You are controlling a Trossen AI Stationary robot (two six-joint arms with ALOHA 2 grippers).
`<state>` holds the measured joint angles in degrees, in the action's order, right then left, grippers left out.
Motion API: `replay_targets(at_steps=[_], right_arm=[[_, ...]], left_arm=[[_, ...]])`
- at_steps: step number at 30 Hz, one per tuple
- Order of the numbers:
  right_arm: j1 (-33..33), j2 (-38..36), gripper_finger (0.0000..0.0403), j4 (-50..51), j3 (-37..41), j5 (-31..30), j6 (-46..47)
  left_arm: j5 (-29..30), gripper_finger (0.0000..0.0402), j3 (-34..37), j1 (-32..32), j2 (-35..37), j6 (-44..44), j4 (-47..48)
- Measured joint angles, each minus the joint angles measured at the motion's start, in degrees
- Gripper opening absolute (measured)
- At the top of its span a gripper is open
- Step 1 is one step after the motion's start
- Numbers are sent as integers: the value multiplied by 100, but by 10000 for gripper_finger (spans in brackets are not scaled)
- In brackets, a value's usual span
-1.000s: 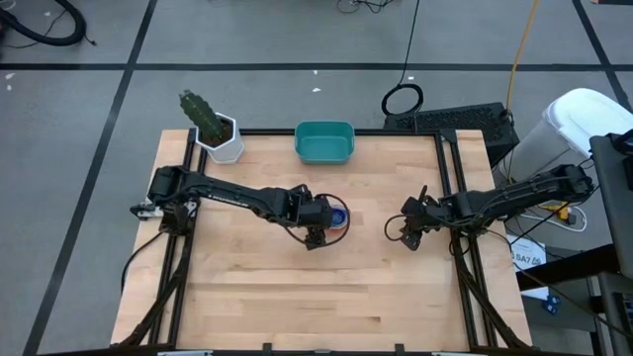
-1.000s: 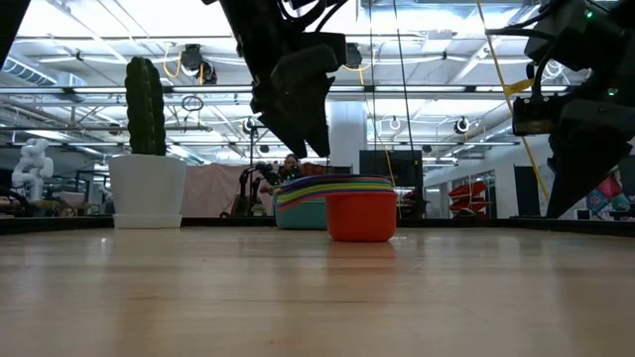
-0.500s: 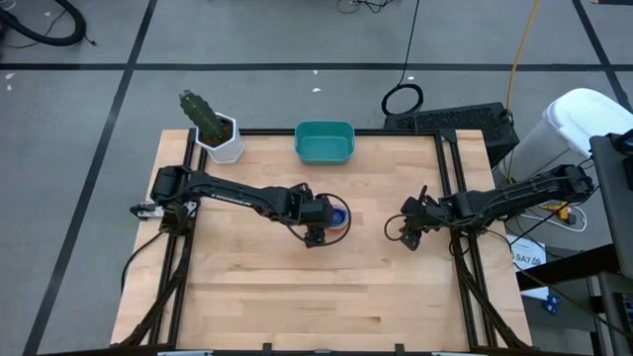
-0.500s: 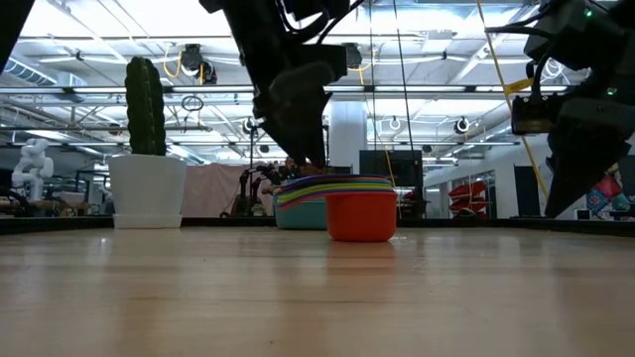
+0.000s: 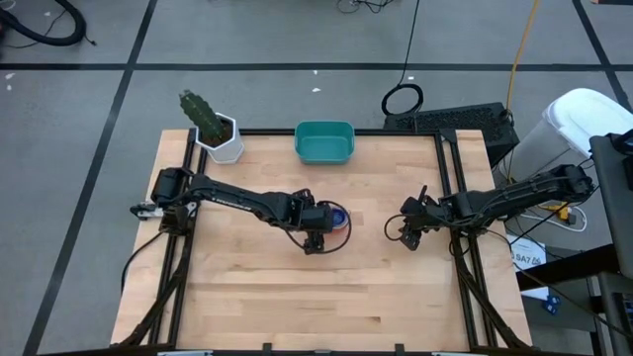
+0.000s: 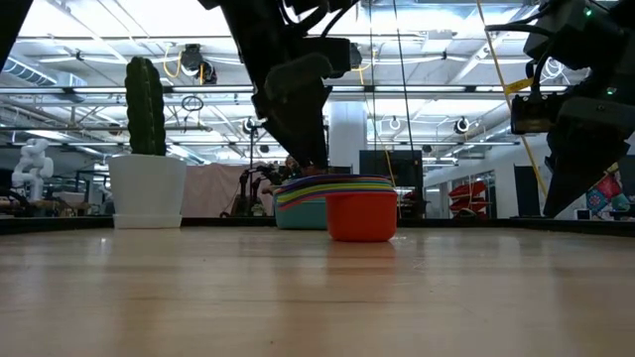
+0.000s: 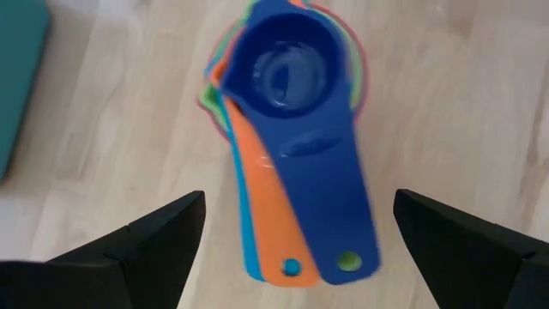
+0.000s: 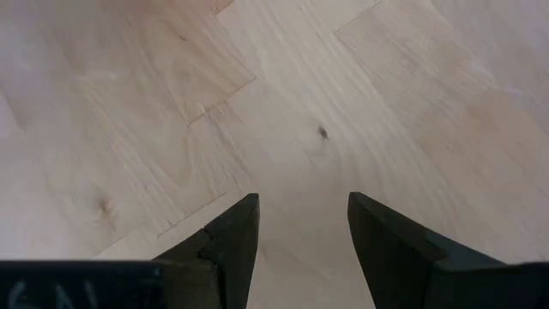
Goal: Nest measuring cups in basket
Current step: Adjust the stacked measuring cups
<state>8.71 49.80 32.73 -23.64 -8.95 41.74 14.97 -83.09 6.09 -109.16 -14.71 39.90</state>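
Observation:
The measuring cups (image 7: 287, 77) sit nested in one stack near the table's middle (image 5: 338, 216), a dark blue cup on top. The stack rests on the wood by the base of the red cup (image 6: 360, 220). The flat handles (image 7: 300, 215) fan out toward my left gripper (image 7: 300, 204). This gripper (image 5: 315, 237) hangs open just above the stack, one finger on either side of the handles, clear of them. The teal basket (image 5: 324, 141) stands at the far edge. My right gripper (image 5: 406, 235) waits open over bare wood (image 8: 302, 215) at the right.
A white pot with a green cactus (image 5: 220, 138) stands at the far left corner, left of the basket. Black frame rails (image 5: 450, 188) run along the table's sides. Bare wood spans the near half of the table (image 5: 316, 307).

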Motion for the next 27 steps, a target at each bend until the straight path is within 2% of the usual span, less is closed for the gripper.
replay_targets(at_steps=[6,12,27], right_arm=[[0,0,171,2,0,0,0],[0,0,171,2,0,0,0],[0,2,171,2,-2,0,-44]], left_arm=[[42,379,0,74,0,0,-64],[327,379,0,34,0,54,-44],[210,379,0,23,-9,90,-158]])
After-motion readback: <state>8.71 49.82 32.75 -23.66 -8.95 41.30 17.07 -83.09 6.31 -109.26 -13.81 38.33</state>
